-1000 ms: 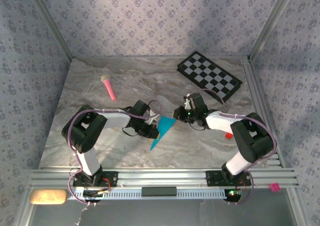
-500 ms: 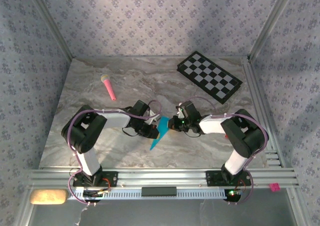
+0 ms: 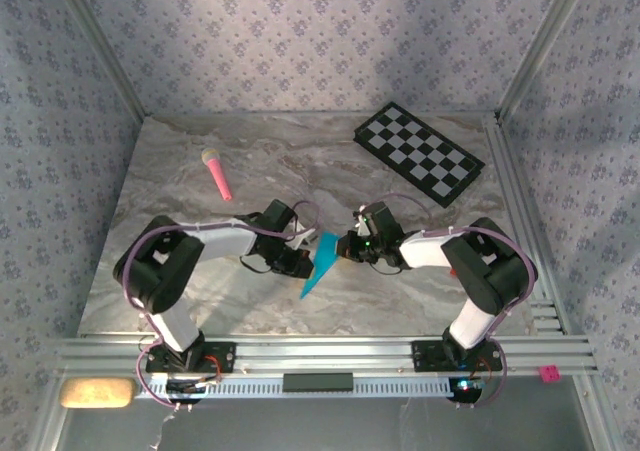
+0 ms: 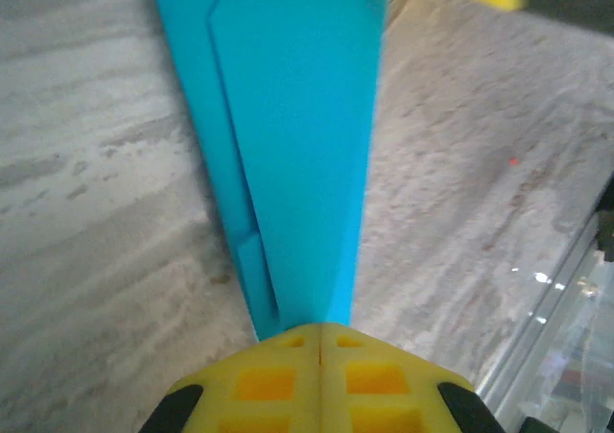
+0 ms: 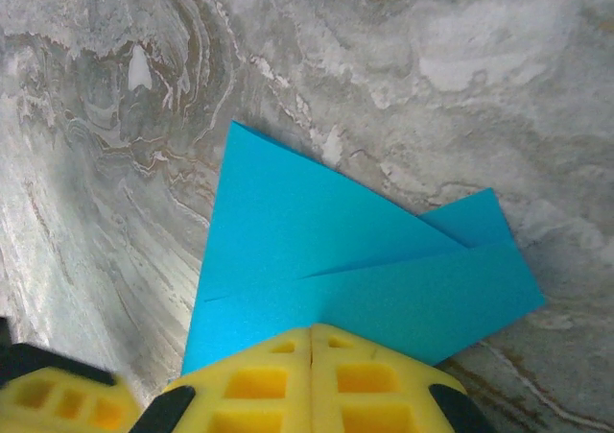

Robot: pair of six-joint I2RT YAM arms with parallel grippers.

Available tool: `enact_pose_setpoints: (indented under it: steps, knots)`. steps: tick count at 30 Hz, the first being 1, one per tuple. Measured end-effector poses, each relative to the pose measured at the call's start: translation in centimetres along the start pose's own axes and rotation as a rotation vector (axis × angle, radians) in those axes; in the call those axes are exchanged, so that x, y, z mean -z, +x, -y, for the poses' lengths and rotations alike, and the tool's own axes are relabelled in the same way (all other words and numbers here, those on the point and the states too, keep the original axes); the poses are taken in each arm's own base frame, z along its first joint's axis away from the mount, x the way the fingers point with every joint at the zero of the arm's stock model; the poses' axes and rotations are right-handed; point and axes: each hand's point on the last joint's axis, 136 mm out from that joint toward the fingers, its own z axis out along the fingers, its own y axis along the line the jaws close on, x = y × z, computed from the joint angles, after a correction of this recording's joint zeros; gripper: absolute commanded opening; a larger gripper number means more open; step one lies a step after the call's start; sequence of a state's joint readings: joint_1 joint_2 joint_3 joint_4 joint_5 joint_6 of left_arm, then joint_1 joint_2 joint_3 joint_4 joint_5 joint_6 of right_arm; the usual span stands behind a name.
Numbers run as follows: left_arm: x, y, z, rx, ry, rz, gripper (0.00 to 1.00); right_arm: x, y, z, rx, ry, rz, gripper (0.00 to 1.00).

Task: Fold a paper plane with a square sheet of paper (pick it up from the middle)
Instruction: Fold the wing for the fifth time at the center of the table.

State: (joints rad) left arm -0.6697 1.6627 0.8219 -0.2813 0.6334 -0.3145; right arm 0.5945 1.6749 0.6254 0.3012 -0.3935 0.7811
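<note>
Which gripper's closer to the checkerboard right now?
Right. The right gripper presses on the right edge of the folded cyan paper, and the checkerboard lies beyond it toward the far right. The left gripper touches the paper's left edge, farther away.

This was a robot test booth in a lab rather than a home. A marble-look table (image 3: 300, 161) was boxed in by flowered wallpaper walls (image 3: 300, 41) on bare metal posts (image 3: 100, 46). A left arm (image 3: 225, 239) and a right arm (image 3: 430, 251) were bolted to a slotted metal rail (image 3: 330, 351) at 6 o'clock, and a checkered board (image 3: 420, 153) lay at 2 o'clock.
</note>
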Motion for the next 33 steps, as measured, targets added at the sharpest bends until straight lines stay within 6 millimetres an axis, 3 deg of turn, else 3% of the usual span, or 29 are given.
enact_pose_setpoints:
  steps: [5, 10, 16, 21, 25, 33]
  knots:
    - [2.2, -3.2, 3.1, -0.007, 0.05, 0.09, 0.0, 0.0, -0.1, 0.1, -0.002, 0.002, 0.003, 0.06]
    - [0.7, -5.0, 5.0, -0.01, 0.096, 0.074, 0.0, 0.0, -0.1, 0.1, -0.002, 0.002, 0.003, 0.06]
    - [-2.7, -4.1, 4.2, 0.028, 0.058, -0.003, 0.0, 0.0, -0.2, 0.1, -0.002, 0.001, 0.003, 0.06]
    - [-4.1, -3.8, 2.9, 0.036, -0.01, -0.013, 0.0, 0.0, -0.1, 0.1, -0.003, 0.002, 0.002, 0.06]
    - [-4.6, -3.3, 1.9, 0.04, -0.045, -0.016, 0.0, 0.0, -0.1, 0.1, -0.003, 0.002, 0.001, 0.06]
    - [-4.4, -2.5, 1.9, 0.015, -0.017, 0.018, 0.0, -0.1, -0.1, 0.1, -0.006, -0.006, -0.006, 0.06]
